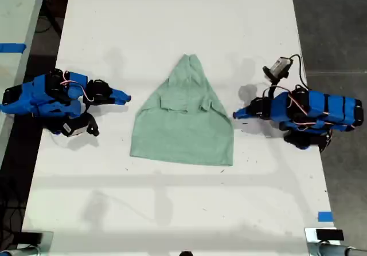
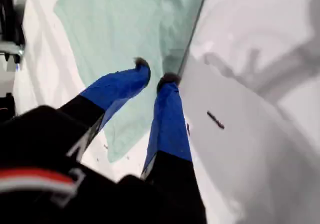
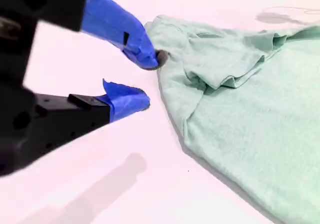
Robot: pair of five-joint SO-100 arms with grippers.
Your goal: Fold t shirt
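Sage-green cloth marks the t shirt (image 1: 183,130), lying flat in the middle of the white table (image 1: 172,210) with both sleeves tucked in, so it narrows to a peak away from its straight hem. Its long axis runs crosswise to the line between the arms. In the exterior view, my first gripper (image 1: 236,114) sits just beside the shirt's edge on that view's right, while my second gripper (image 1: 126,98) is near the opposite slanted edge but apart from it. The first wrist view shows my first gripper (image 2: 156,72) only narrowly parted and empty, its tips over the t shirt's (image 2: 115,28) side edge. The second wrist view shows my second gripper (image 3: 151,81) spread wider, holding nothing, with the t shirt (image 3: 250,114) directly ahead. I judge the first gripper the nearer for a side fold.
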